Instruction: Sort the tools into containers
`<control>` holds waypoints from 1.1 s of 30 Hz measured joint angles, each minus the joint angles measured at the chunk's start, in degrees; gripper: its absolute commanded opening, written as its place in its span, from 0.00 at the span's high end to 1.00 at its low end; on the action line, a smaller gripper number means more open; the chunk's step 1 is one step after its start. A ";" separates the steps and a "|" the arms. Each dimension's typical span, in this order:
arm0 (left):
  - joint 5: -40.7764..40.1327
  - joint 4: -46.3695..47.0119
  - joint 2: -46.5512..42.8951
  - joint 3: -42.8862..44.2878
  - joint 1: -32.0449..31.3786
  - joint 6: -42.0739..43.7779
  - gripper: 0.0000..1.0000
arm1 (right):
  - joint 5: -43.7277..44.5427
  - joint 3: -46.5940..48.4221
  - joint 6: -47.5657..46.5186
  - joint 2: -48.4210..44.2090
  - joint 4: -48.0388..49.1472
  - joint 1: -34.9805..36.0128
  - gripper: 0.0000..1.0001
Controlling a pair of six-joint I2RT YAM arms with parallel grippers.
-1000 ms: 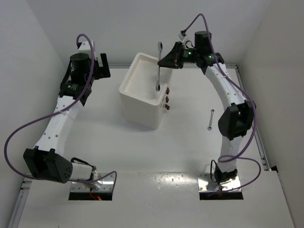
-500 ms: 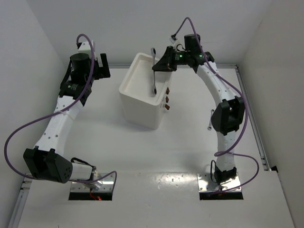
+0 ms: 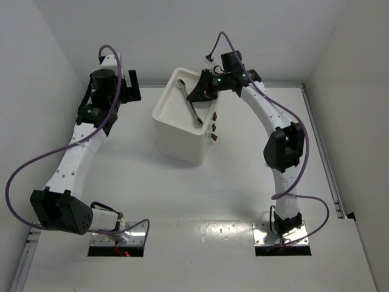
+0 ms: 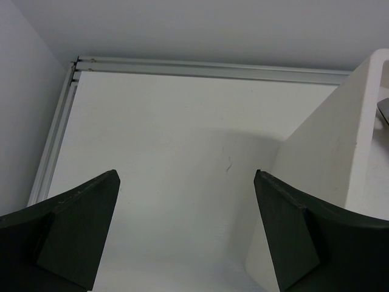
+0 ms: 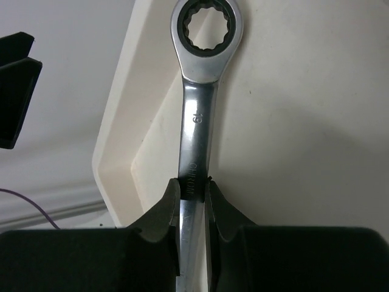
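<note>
Now the right gripper (image 5: 193,184) clamps a slim silver metal wrench (image 5: 198,115) over the white plastic drawer unit (image 3: 179,139) near the desk's far edge; the left gripper (image 4: 186,177) gapes wide, empty.

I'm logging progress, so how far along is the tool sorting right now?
Nothing looks sorted yet: the tray shows no loose tool. In hand: the right pincer grips a wrench over that tray, not yet released. The left pincer hangs open beside the box. Another wrench still lies on the table to the right of the box, so at least that one remains.
</note>
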 measured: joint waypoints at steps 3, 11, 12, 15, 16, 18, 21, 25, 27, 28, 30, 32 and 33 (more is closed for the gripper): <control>-0.13 0.00 -0.04 -0.02 0.00 0.00 0.01 | 0.24 0.00 0.28 0.00 0.11 -0.02 0.60; -0.17 -0.20 -0.17 -0.81 0.00 0.02 0.01 | 0.33 -1.66 0.55 -1.75 5.51 -0.02 0.36; -0.17 -0.24 -0.17 -0.81 0.00 0.02 0.01 | 0.39 -2.95 0.61 -2.36 6.64 -0.02 0.36; -0.13 -0.22 -0.17 -0.81 0.00 0.00 0.01 | 0.44 -5.90 0.68 -4.28 9.05 -0.04 0.36; -0.13 -0.20 -0.17 -0.81 0.00 0.00 0.01 | 0.46 -7.04 0.68 -5.11 10.10 -0.13 0.39; -0.13 -0.20 -0.17 -0.83 0.00 0.00 0.01 | 1.05 -8.50 0.50 -6.73 11.30 -0.35 0.42; -0.13 -0.17 -0.17 -0.83 0.00 0.00 0.01 | 4.28 -9.70 -1.90 -10.47 11.82 -1.38 0.48; -0.13 0.04 -0.17 -0.81 0.00 0.07 0.01 | 13.42 -9.94 -7.50 -18.43 10.05 -4.46 0.56; -0.13 0.11 -0.17 -0.83 -0.07 0.39 0.01 | 19.63 -10.58 -9.42 -23.32 7.41 -6.43 0.56; -0.13 0.15 -0.17 -0.83 -0.13 0.68 0.01 | 22.77 -11.52 -10.36 -26.05 5.55 -7.58 0.56; -0.15 0.50 -0.17 -0.81 -0.13 1.11 0.01 | 29.62 -14.73 -11.85 -30.84 1.27 -9.81 0.56; -0.28 1.11 -0.17 -0.83 -0.13 1.36 0.01 | 36.15 -19.10 -13.00 -34.07 -4.59 -12.04 0.62; -0.50 1.40 -0.17 -0.83 -0.13 1.46 0.01 | 39.15 -21.77 -13.25 -34.62 -6.95 -12.94 0.62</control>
